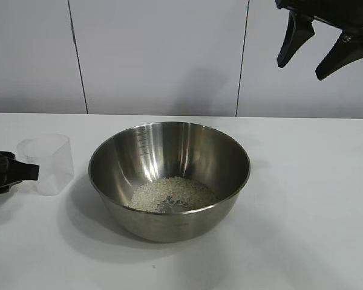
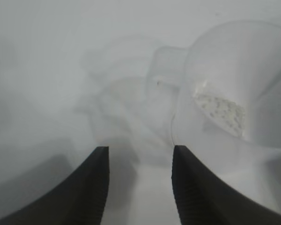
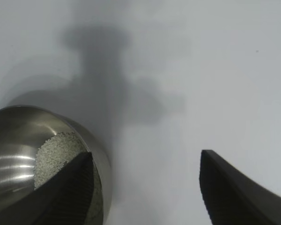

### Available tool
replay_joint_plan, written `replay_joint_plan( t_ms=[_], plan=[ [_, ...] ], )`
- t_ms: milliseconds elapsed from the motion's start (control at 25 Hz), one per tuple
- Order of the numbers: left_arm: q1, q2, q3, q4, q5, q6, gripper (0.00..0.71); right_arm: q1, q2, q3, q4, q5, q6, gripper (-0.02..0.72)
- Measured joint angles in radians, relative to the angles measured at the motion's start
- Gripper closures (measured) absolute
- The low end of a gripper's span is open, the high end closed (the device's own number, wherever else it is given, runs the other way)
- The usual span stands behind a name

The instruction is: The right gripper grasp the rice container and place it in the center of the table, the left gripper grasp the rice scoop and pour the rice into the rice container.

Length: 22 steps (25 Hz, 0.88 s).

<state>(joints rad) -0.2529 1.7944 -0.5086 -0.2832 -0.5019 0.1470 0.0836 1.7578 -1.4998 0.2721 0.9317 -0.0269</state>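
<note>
Left wrist view alone shows grains clinging inside the rice scoop [image 2: 234,108], standing free beside the spread left gripper [image 2: 139,187]. Rice [image 1: 172,193] heaps in the rice container [image 1: 169,175]. Right gripper [image 1: 320,51] spread, arm cut off.

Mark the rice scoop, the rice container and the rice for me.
rice scoop [image 1: 48,163], exterior view, clear side wall.
rice container [image 1: 169,154], exterior view, inner back wall.
rice [image 1: 172,192], exterior view, middle of heap.

Black left end effector [image 1: 30,172] beside the small clear plastic scoop [image 1: 48,162]: cut by the frame edge; black right end effector [image 1: 317,57], arm cropped.
</note>
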Motion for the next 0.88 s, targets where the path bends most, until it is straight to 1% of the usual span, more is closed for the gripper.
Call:
replay_joint_plan(
  t_ms=[40,160,280,320,400,480,520,600,680,760,880],
  plan=[
    [0.001,-0.042,-0.003,-0.007,0.055,0.0,0.389,0.0,0.0,0.0,0.0,0.0,0.0,0.252],
    [0.023,-0.181,-0.03,-0.02,0.239,0.0,0.389,0.0,0.0,0.0,0.0,0.0,0.0,0.252],
    [0.034,-0.317,-0.1,-0.023,0.424,-0.019,0.376,0.0,0.0,0.0,0.0,0.0,0.0,0.252],
    [0.034,-0.354,-0.139,-0.023,0.502,-0.031,0.359,0.0,0.0,0.0,0.0,-0.001,0.0,0.252],
    [0.034,-0.397,-0.23,-0.023,0.635,-0.046,0.293,0.0,0.0,0.0,0.0,-0.001,0.0,0.252],
    [0.034,-0.402,-0.322,-0.023,0.785,-0.052,0.214,0.0,0.0,0.0,0.0,-0.001,0.0,0.252],
    [0.034,-0.397,-0.37,-0.023,0.842,-0.054,0.179,0.0,0.0,0.0,0.0,-0.001,0.0,0.252],
    [0.034,-0.38,-0.455,-0.031,0.971,-0.056,0.143,0.0,0.0,0.0,0.0,-0.001,0.0,0.252],
    [0.034,-0.357,-0.552,-0.067,1.078,-0.058,0.127,0.0,0.0,0.0,0.0,0.0,0.0,0.252],
    [0.034,-0.32,-0.645,-0.124,1.204,-0.058,0.123,0.0,0.0,0.0,0.002,0.003,0.0,0.252],
    [0.034,-0.246,-0.778,-0.208,1.357,-0.058,0.122,0.0,0.0,0.0,0.014,0.022,0.0,0.252]
  ],
)
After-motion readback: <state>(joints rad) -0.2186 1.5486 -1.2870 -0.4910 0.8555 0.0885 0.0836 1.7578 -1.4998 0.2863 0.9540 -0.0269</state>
